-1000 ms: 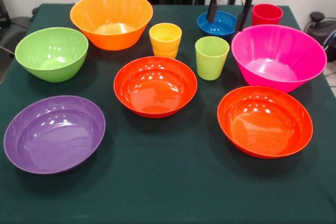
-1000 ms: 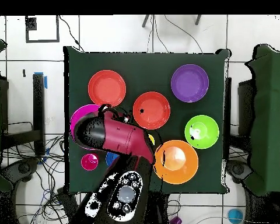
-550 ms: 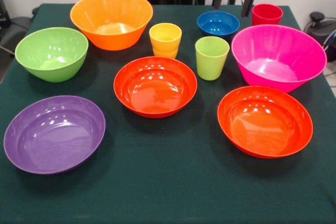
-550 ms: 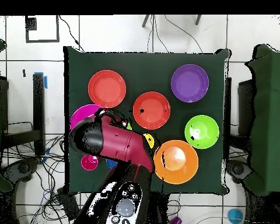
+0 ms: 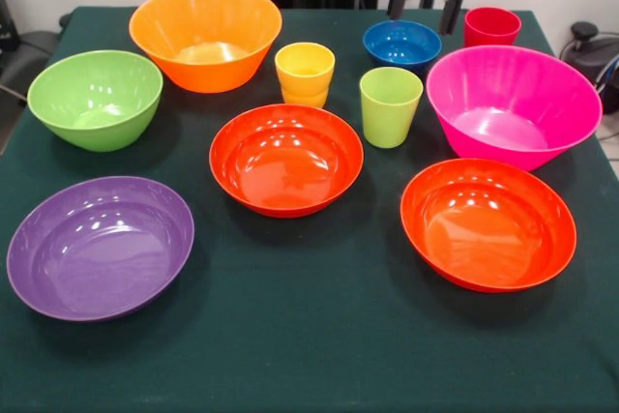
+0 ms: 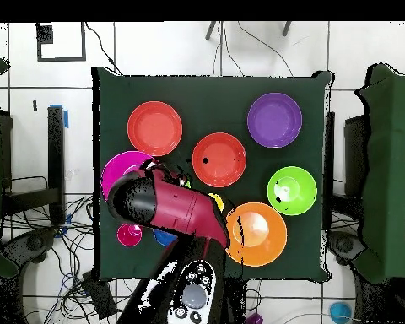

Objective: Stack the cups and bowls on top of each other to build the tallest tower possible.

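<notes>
My gripper [image 5: 424, 5] hangs open and empty at the table's far side, high up in front of the small blue bowl [image 5: 401, 44]. The red cup [image 5: 491, 26] stands to its right, and the yellow cup [image 5: 305, 73] and lime cup [image 5: 391, 105] stand nearer the middle. Around them sit the orange bowl [image 5: 205, 36], green bowl [image 5: 95, 99], purple bowl [image 5: 100, 247], magenta bowl [image 5: 513, 103] and two red-orange bowls [image 5: 286, 159] [image 5: 487, 223]. Every piece stands alone on the cloth, and no tower shows. In the overhead view the arm [image 6: 174, 207] hides the gripper and part of the magenta bowl [image 6: 119, 169].
The dark green tablecloth [image 5: 319, 336] covers the whole table. Cables [image 6: 37, 245] and equipment lie on the floor around the table.
The gripper shifted a little, still open and empty. No bowl or cup moved.
</notes>
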